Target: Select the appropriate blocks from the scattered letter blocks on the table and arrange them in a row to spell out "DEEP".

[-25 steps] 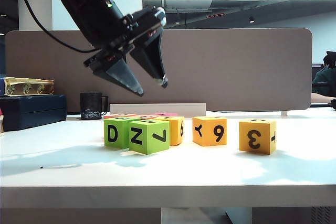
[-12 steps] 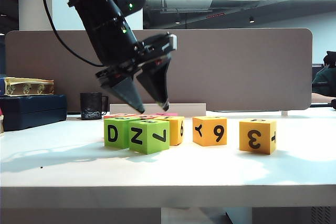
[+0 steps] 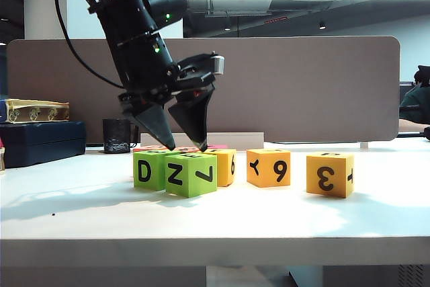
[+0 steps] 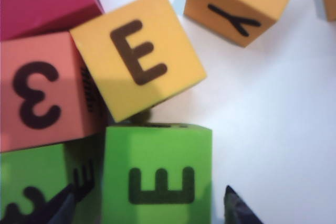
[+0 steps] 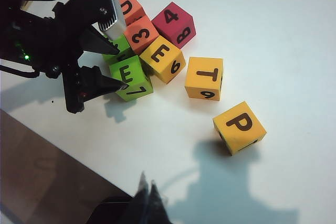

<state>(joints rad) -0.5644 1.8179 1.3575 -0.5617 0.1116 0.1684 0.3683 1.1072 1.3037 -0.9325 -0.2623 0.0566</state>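
The left claw (image 3: 185,146) hangs spread open, its tips just above the green E-and-7 cube (image 3: 191,174) at the near edge of the cluster. The right claw (image 5: 147,192) shows closed tips over the near surface (image 3: 282,216). Eight cubes show: two green, three orange, two salmon, one dark pink. The orange P cube (image 5: 239,127) sits apart, far right.

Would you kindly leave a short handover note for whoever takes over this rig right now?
Left gripper: jaws open, poised just over the green foam cube with E on top; nothing held.
Right gripper: jaws look shut, empty, away from the cubes.
Orange cube with E and salmon cube showing D sit in the cluster; orange cube with P stands apart on the white table.
Done: no row yet. Left: all four letters.
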